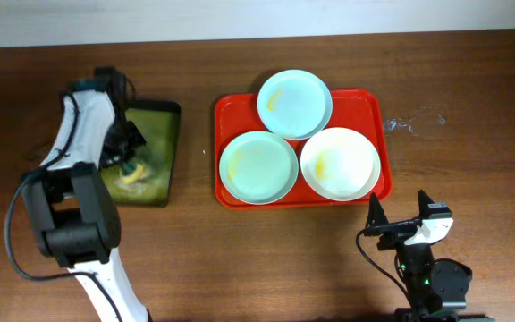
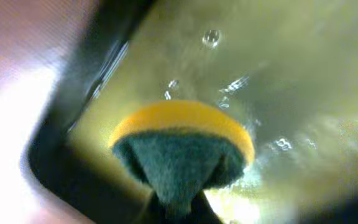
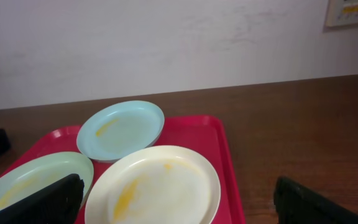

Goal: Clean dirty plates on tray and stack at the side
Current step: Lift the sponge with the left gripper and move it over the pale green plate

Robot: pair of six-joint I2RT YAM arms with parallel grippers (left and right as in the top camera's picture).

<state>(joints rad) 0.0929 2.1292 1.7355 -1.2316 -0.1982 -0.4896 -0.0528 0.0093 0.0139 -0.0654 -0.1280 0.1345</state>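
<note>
left gripper (image 1: 130, 166) clamped on sponge (image 2: 182, 146) | right gripper (image 1: 399, 207) wide apart, empty | plates (image 1: 295, 103) on tray (image 1: 230, 111)

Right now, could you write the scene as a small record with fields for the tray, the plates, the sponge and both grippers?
tray: red tray, holding all three plates
plates: far blue-green plate, left blue-green plate, cream plate
plate state: each shows a yellowish smear; none is stacked at the side yet
sponge: yellow and green sponge, above the dark tray with the wet olive inside
left gripper: shut on the sponge
right gripper: open, empty, near the red tray's front right corner
</note>
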